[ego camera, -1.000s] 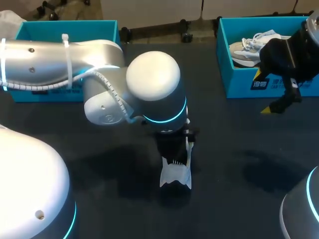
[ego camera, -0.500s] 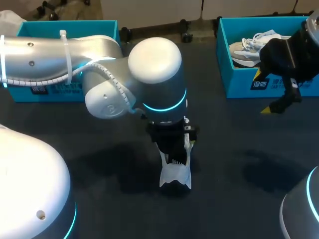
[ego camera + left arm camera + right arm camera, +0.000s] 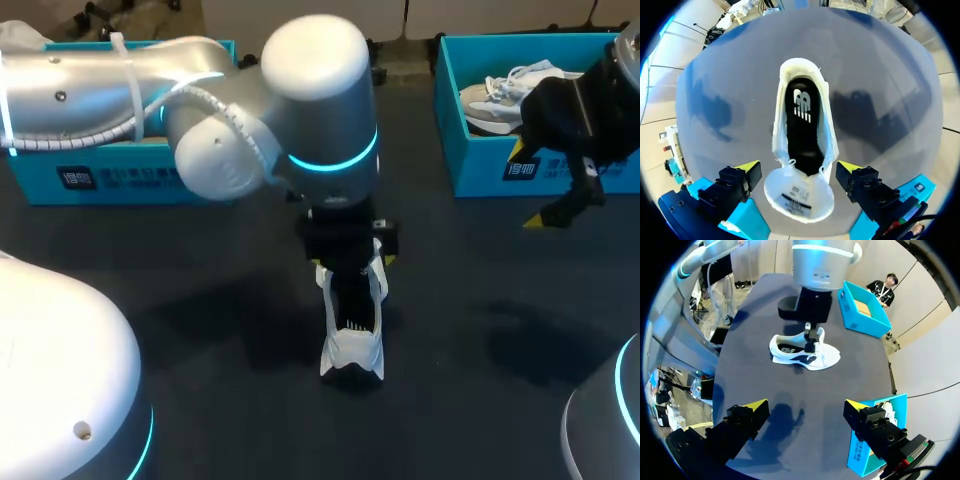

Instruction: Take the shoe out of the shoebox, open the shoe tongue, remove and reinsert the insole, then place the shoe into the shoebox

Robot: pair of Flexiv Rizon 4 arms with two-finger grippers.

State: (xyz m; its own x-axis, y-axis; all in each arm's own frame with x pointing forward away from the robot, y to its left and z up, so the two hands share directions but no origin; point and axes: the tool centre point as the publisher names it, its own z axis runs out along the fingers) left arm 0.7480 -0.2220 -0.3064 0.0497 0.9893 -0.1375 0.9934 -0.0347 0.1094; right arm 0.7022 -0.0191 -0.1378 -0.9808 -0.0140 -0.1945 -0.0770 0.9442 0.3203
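A white shoe (image 3: pixel 352 345) stands in the middle of the dark table, its tongue (image 3: pixel 797 194) folded out over the toe. A black insole (image 3: pixel 802 125) lies inside the shoe (image 3: pixel 826 142). My left gripper (image 3: pixel 353 265) hangs open just above it, and in the left wrist view the left gripper (image 3: pixel 799 167) has one yellow tip on each side of the shoe, touching nothing. My right gripper (image 3: pixel 527 185) stands open and empty in front of the right blue shoebox (image 3: pixel 480 165). From the right gripper (image 3: pixel 806 405) the shoe (image 3: pixel 805 354) lies well to the left.
The right shoebox holds a second pale shoe (image 3: pixel 500 95). Another blue shoebox (image 3: pixel 100 175) stands at the back left, partly behind my left arm, and its inside (image 3: pixel 862 310) shows only brown cardboard.
My left gripper has opened wider and lifted a little off the shoe, and the left arm's elbow has swung toward the back. The shoe and the right arm have stayed put.
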